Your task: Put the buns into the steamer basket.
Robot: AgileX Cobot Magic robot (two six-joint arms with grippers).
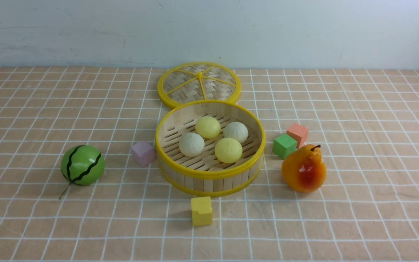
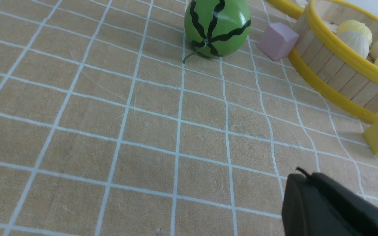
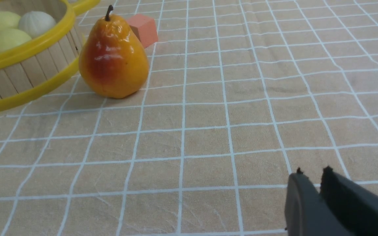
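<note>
In the middle of the checked tablecloth (image 1: 49, 225) stands the steamer basket (image 1: 210, 174), and all four buns lie on its slatted floor — two off-white ones (image 1: 191, 144) and (image 1: 235, 131), two pale yellow ones (image 1: 208, 127) and (image 1: 228, 150), packed close in a rough diamond. Behind the basket, touching or nearly touching its far rim, the flat woven lid (image 1: 199, 84) lies on the cloth.

On the robot's left, a lilac cube (image 1: 143, 153) sits just beside the basket wall, and the striped green watermelon ball (image 1: 82, 165) rests farther out, well apart from the basket. In front of the basket is a yellow cube (image 1: 201, 210). On the right, the pear (image 1: 304, 168) stands upright near the basket, with a green cube (image 1: 284, 145) and a salmon cube (image 1: 297, 133) just behind it (the two cubes sit close together).

Neither arm shows in the front view. The left gripper (image 2: 299, 177) appears only in its wrist view, low over bare cloth, its jaws pressed together with nothing between them. The right gripper (image 3: 312, 175) likewise hangs over bare cloth — its jaws stand slightly apart with a narrow gap, holding nothing.
</note>
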